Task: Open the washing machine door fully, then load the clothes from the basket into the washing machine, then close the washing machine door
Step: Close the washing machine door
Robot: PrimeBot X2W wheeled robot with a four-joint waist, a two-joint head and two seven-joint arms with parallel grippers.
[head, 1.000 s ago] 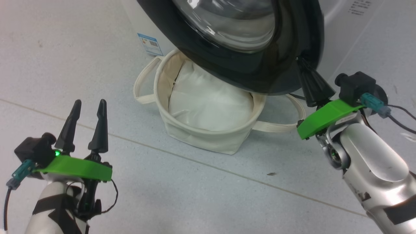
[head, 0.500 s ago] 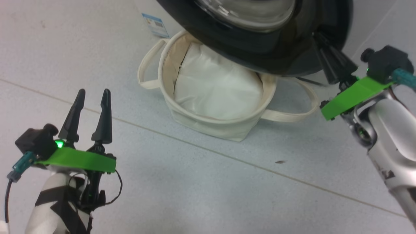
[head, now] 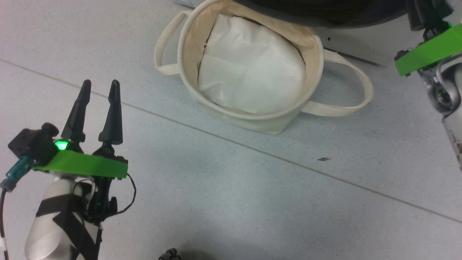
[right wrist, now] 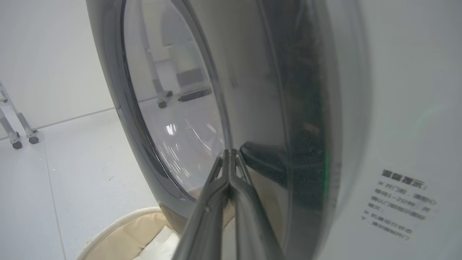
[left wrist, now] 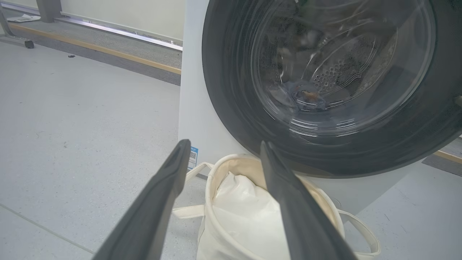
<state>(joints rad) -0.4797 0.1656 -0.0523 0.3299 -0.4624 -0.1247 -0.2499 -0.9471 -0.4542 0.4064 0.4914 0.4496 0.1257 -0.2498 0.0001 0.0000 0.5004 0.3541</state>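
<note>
Washing machine door lay straight ahead of the right claw, standing close against the white washing machine; we could not tell whether it had latched. That claw was pinched shut with nothing in it, its tips at the door's outer face. The left claw hung open and empty over the floor, well apart, short of the basket. We judged the right arm the nearer one for the closing push.

Left pincer spread wide; right pincer pinched tightly together.
</note>
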